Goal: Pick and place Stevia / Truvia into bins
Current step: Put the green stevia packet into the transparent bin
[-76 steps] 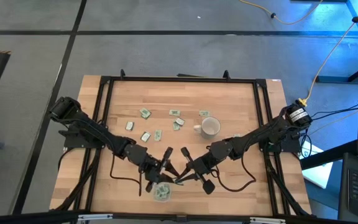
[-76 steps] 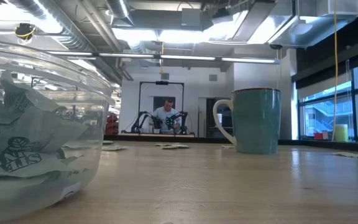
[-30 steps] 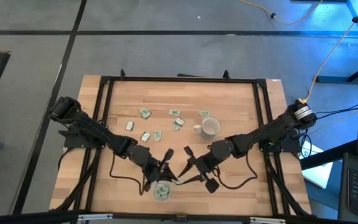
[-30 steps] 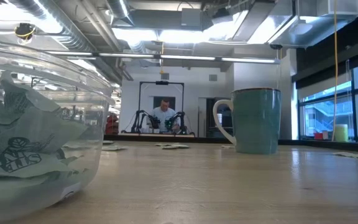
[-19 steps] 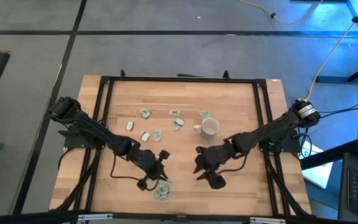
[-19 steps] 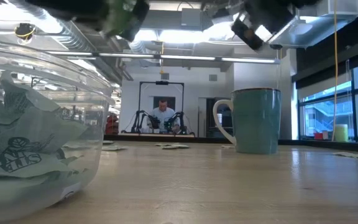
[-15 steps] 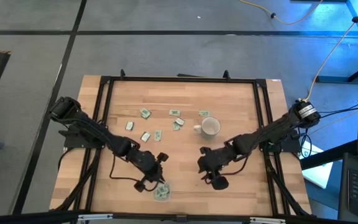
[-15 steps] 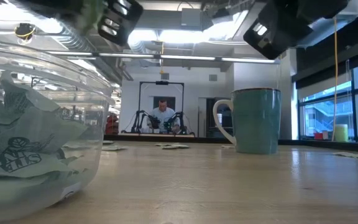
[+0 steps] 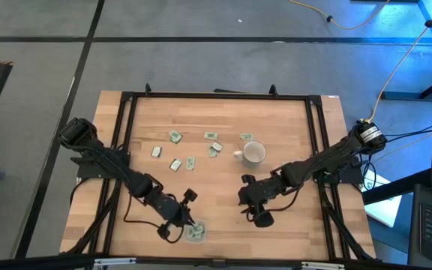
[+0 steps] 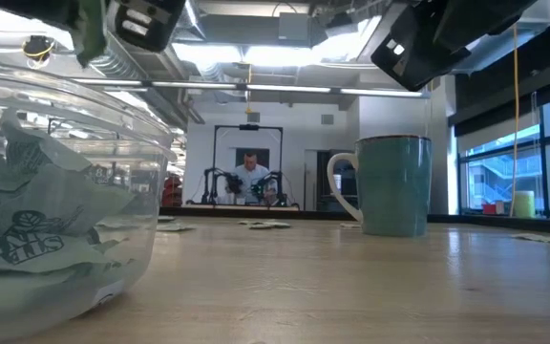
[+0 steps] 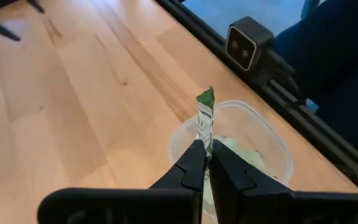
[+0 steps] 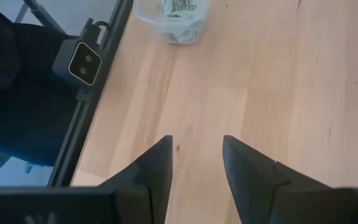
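The left gripper [image 11: 204, 163] hung over the small round clear plastic dish [image 11: 272, 134] at the near edge of the light wooden surface [image 9: 223, 120], jaws clamped on a green-and-white paper sachet [image 11: 204, 118] that stood up on edge between them, lined up, it seemed, for a clean drop onto the sachets already lying in the dish. Over to the right gripper [image 12: 196, 163]: jaws apart and holding nothing, it waited above bare wood, well clear of the dish [image 12: 172, 18], likely keeping out of the other arm's way. Farther back, loose sachets [image 9: 175, 136] lay scattered beside a teal ceramic mug [image 9: 253, 154], so plenty of the job looked left to do.
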Tool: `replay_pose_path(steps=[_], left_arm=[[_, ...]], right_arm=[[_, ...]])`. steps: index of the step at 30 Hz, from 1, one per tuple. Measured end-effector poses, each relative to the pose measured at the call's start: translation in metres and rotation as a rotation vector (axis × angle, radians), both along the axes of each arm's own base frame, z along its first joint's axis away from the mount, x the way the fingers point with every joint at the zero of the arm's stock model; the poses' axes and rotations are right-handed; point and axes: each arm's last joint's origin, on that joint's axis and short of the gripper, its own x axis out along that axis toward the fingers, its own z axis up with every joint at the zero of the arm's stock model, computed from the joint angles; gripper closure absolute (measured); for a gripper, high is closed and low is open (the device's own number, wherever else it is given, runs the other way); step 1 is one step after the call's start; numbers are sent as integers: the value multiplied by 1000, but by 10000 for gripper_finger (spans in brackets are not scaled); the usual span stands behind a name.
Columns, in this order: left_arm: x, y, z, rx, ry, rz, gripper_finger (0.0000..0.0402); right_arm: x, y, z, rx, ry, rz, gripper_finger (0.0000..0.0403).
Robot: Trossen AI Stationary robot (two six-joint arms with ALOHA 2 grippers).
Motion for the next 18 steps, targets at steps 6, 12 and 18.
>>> replay_pose_path(steps=[6, 12, 18], left_arm=[[14, -14, -5, 47, 69, -13, 393], [23, -19, -6, 130, 200, 54, 393], [24, -19, -4, 114, 207, 66, 387]], right_arm=[[0, 0, 0, -1, 2, 1, 260], [0, 0, 0, 3, 7, -4, 260], [-4, 0, -3, -5, 51, -12, 260]])
